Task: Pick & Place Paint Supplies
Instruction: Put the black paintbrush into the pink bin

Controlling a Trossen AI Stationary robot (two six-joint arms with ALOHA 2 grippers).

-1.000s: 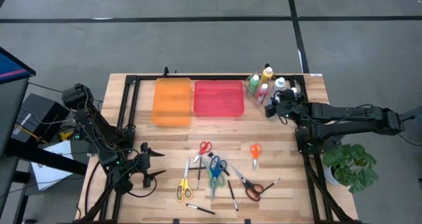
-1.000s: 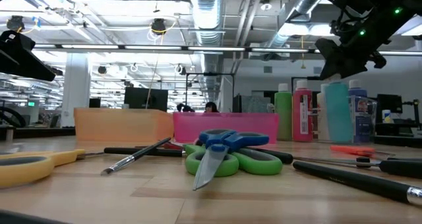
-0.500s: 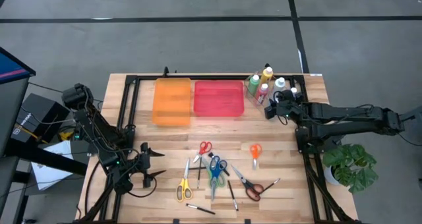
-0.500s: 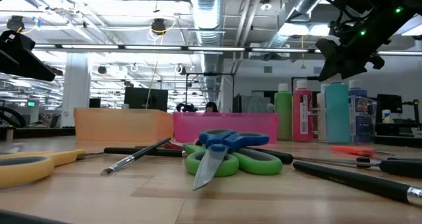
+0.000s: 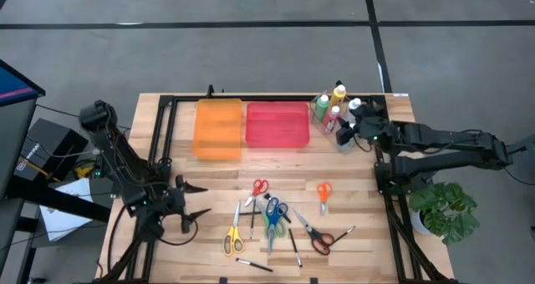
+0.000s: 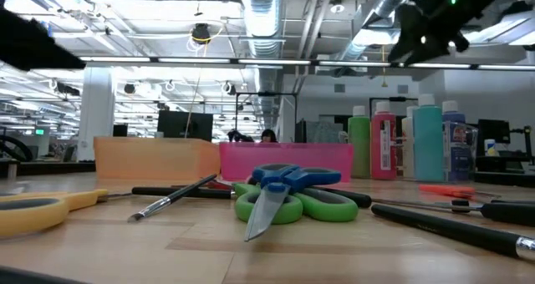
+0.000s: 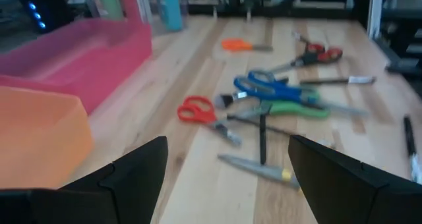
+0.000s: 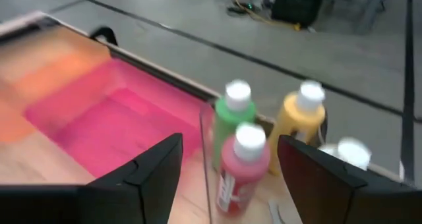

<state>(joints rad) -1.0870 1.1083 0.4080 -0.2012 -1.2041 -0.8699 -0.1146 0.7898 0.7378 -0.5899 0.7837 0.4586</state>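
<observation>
Hovering over the cluster of paint bottles at the far right corner of the table [image 5: 167, 163], the right gripper [image 5: 341, 136] has its fingers spread and nothing between them; its wrist view shows both dark fingers apart, framing the pink bottle [image 8: 236, 171], with the green bottle [image 8: 232, 115] and yellow bottle [image 8: 297, 122] just behind. My reading is that the step in hand is rising away from the teal bottle after letting it go among the others. The next move calls for drawing the open fingers back from the pink bottle without knocking the green and yellow ones, which stand very close to it.

The left gripper [image 5: 194, 202] waits at the near left of the table, fingers also released and empty. The scissors [image 5: 270, 215] and thin brushes [image 5: 294, 246] lie scattered near the middle, all on the wood. The orange bin [image 5: 217, 128] and pink bin [image 5: 277, 124] sit side by side at the far edge, left of the bottles.

The pink bottle carries a label with white print, but it is too blurred to read; no brand can be made out anywhere.
</observation>
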